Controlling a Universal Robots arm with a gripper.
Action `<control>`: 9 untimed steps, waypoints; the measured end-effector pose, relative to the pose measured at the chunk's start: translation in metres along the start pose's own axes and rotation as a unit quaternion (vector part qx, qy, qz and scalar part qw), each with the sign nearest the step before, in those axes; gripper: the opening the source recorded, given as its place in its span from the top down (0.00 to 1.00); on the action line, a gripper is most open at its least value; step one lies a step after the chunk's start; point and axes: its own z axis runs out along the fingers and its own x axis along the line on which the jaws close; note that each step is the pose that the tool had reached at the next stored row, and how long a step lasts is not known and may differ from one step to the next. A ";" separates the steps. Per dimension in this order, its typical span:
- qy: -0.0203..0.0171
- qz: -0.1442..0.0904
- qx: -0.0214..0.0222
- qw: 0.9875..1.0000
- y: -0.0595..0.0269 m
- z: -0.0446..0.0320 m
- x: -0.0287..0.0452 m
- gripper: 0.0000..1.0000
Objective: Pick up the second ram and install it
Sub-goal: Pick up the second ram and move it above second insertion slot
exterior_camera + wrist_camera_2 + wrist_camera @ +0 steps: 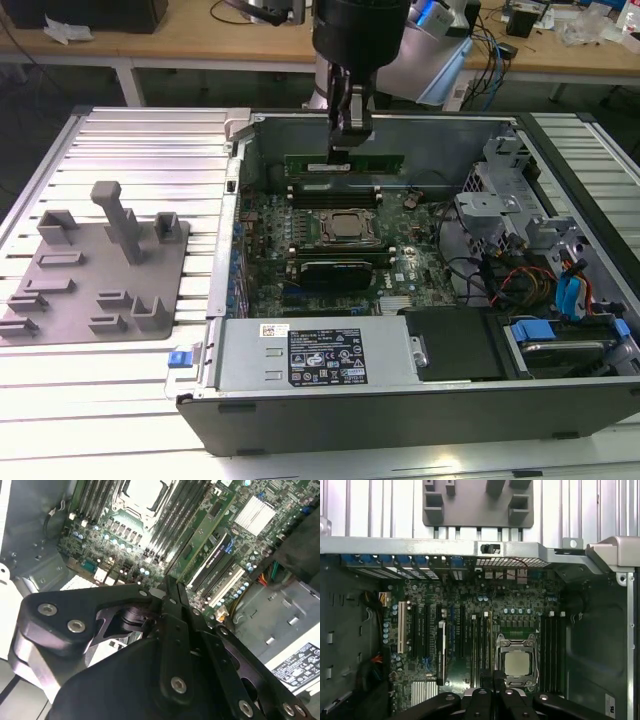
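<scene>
The second ram (375, 162) is a long green stick held level on its edge over the near memory slots of the motherboard (400, 275), inside the open computer case. My gripper (343, 150) comes down from above and is shut on the stick near its middle. In the second wrist view the black fingers (172, 605) close on the green stick (202, 537), which runs away from my gripper (170, 582) above the board. In the first wrist view my gripper (493, 677) hangs over the slots beside the processor socket (517, 662).
The grey fixture (100, 270) lies on the ribbed table at the exterior view's left. In the case are the processor socket (347, 228), a black-topped card (340, 270), the power supply (320, 355), and a drive cage with cables (560, 290) at the exterior view's right.
</scene>
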 end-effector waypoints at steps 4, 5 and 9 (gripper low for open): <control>0.000 0.000 0.000 1.000 -0.0017 0.0033 -0.0034 0.91; 0.000 0.000 0.000 1.000 -0.0021 0.0041 -0.0044 0.91; 0.000 0.000 0.000 1.000 -0.0042 0.0095 -0.0087 0.91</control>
